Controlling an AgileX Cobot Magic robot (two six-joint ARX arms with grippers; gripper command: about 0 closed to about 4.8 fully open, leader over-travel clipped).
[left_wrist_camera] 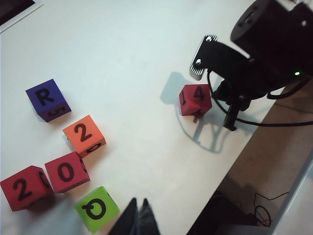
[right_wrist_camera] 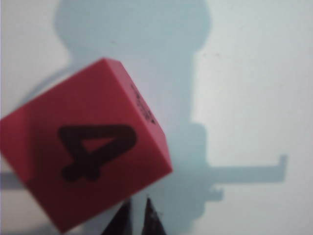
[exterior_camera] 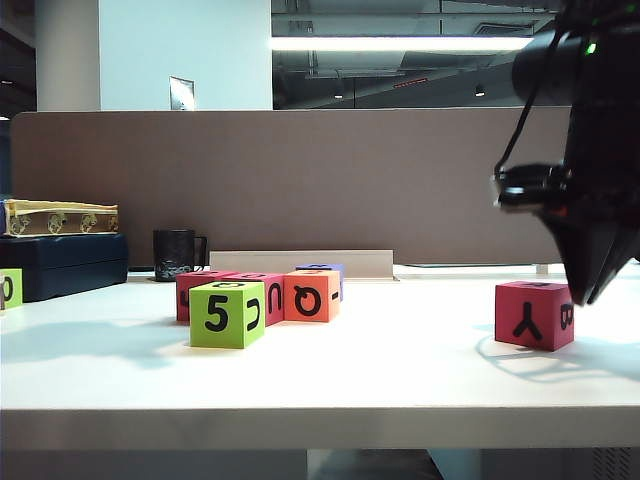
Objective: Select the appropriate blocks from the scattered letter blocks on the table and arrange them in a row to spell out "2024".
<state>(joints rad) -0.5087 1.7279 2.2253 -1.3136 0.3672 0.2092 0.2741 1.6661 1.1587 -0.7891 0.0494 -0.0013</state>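
The pink-red foam cube topped with a 4 (left_wrist_camera: 195, 99) is being left alone on the white surface (exterior_camera: 400, 370), well apart from the row of cubes (left_wrist_camera: 58, 166) showing 2, 0, 2. The right pincer (right_wrist_camera: 138, 215) is being held just beside it, tips nearly together, gripping nothing. Fetching that matte, square-edged cube appears next, calling for wider jaws. The left pincer (left_wrist_camera: 138, 215) is being kept closed, empty, high above the table.
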